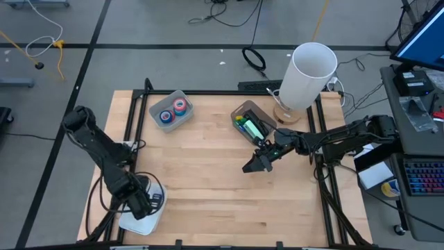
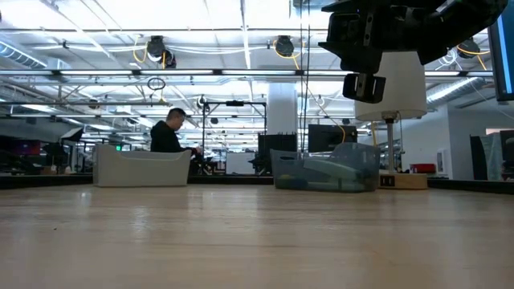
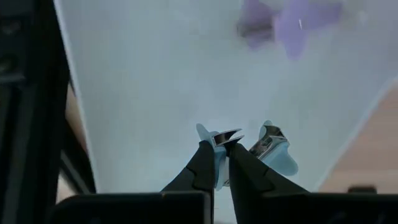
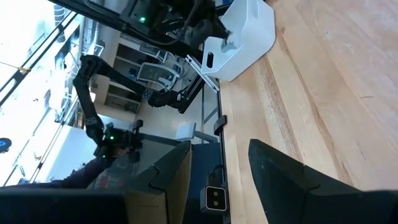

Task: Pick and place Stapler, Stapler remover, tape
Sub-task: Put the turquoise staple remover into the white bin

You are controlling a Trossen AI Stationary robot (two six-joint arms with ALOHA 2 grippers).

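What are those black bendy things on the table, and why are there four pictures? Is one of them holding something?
They are two robot arms with pinching grippers. One picture looks down from above, one looks across the table, and each wrist carries a camera. The left gripper is shut on a light blue staple remover in a white tray. The right gripper is open, holding nothing, above the wooden table. A bin holds tape rolls; another bin holds green things.

Pale matt wooden table [image 1: 208, 180], translucent, probably plastic bins [image 1: 182, 97], glossy tape [image 1: 166, 116].
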